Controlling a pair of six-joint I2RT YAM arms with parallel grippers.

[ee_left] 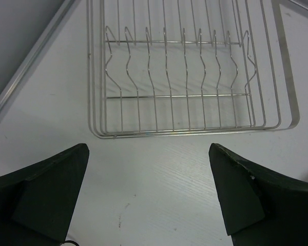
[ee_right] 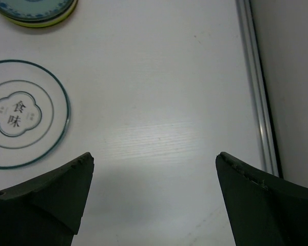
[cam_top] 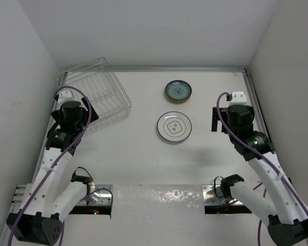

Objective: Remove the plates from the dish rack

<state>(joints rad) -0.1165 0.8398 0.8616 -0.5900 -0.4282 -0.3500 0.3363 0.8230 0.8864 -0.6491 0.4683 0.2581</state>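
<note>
Dish rack (ee_left: pixel 169 96), bare of plates, is found ahead of the released left jaws, long side crosswise, while white plate (cam_top: pixel 174 127) and teal stack (cam_top: pixel 178 91) are laid on the table (cam_top: pixel 133 164) nearer the right jaws, likewise released and empty.

This is a robotics lab test cell rather than a kitchen: a bare white table (cam_top: pixel 143 164) is boxed in by plain white walls (cam_top: pixel 159 31) at its far edge and along both sides, and a metal rail (cam_top: pixel 255 102) runs along its right edge. Two white-and-black robot arms, the left arm (cam_top: pixel 54 171) and the right arm (cam_top: pixel 269 171), are mounted at the table's near edge and trail purple cables (cam_top: pixel 217 114). The household things on it — a wire dish rack (cam_top: pixel 100 95) at the table's far left corner, a teal-patterned plate (cam_top: pixel 178 91) and a white plate (cam_top: pixel 174 126) towards its far middle — lie on plain lab tabletop.
</note>
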